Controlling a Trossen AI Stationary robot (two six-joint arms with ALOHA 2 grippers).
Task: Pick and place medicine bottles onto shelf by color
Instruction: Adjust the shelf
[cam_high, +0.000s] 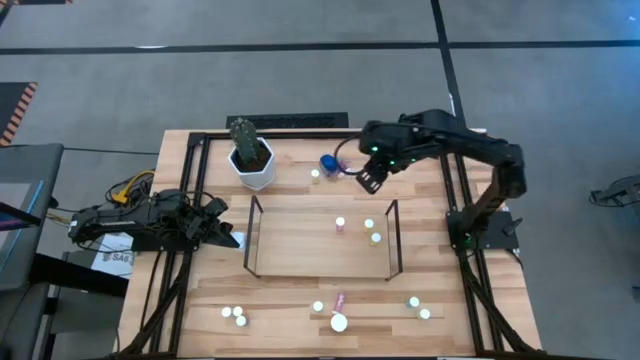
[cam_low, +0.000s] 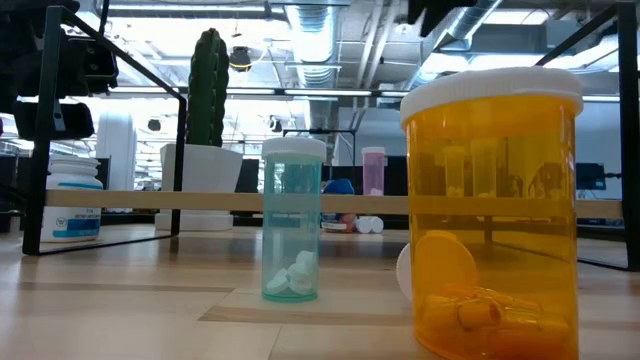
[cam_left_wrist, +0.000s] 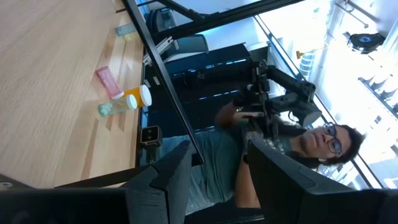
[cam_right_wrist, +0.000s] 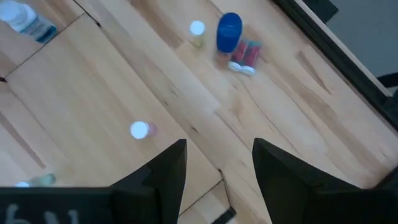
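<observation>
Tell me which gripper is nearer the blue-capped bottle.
Right. The right gripper hovers just beside the blue-capped bottle at the table's far edge; the left gripper sits well away, beyond the shelf's left end.

About sixteen medicine bottles (cam_high: 339, 322), one shelf (cam_high: 300, 245), one cactus pot (cam_high: 254, 165), two arms (cam_high: 450, 145)

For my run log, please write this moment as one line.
right gripper: open, empty, above table near blue-capped bottle | left gripper: waiting at table's left edge | shelf: three bottles on it
</observation>
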